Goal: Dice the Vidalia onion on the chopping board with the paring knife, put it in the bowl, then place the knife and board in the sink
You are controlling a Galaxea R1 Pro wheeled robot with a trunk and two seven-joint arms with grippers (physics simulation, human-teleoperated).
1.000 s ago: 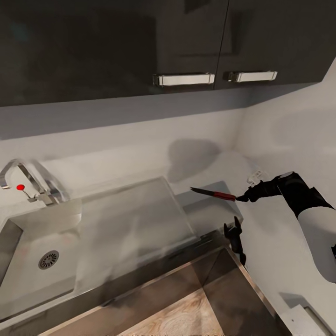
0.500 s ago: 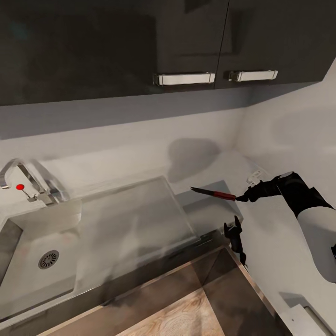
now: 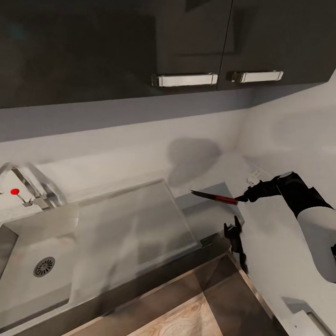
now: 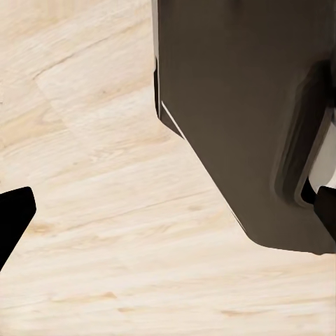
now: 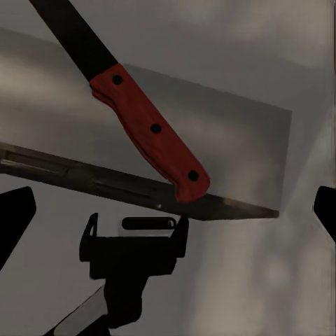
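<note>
Fingers of the right gripper (image 3: 243, 198) are wide open and not holding the paring knife (image 3: 215, 197), which is above the right end of the bench (image 3: 207, 212). Its red handle is pointing back toward the gripper and its dark blade is reaching out to the left, toward the drainboard. In the right wrist view the paring knife (image 5: 140, 115) is running diagonally, three dark rivets showing along the red handle, with the grey bench surface and its thin edge (image 5: 140, 189) lying beneath it.

The left gripper (image 3: 234, 232) is hanging low by the corner of the bench, beside the dark cabinet front; whether its fingers are open or closed cannot be told. The left wrist view is looking down on the light wood floor (image 4: 91, 210) and a dark cabinet panel (image 4: 238, 112).

The sink (image 3: 28, 252) is sitting at the left of the bench, its round drain (image 3: 44, 266) showing in the grey basin, with the chrome faucet (image 3: 28, 182) and its small red knob (image 3: 15, 191) standing behind it. The flat drainboard (image 3: 135, 224) is stretching between the basin and the knife. Dark glossy upper cabinets (image 3: 116, 46) with chrome handles (image 3: 184, 80) are hanging above the grey backsplash (image 3: 116, 126).
</note>
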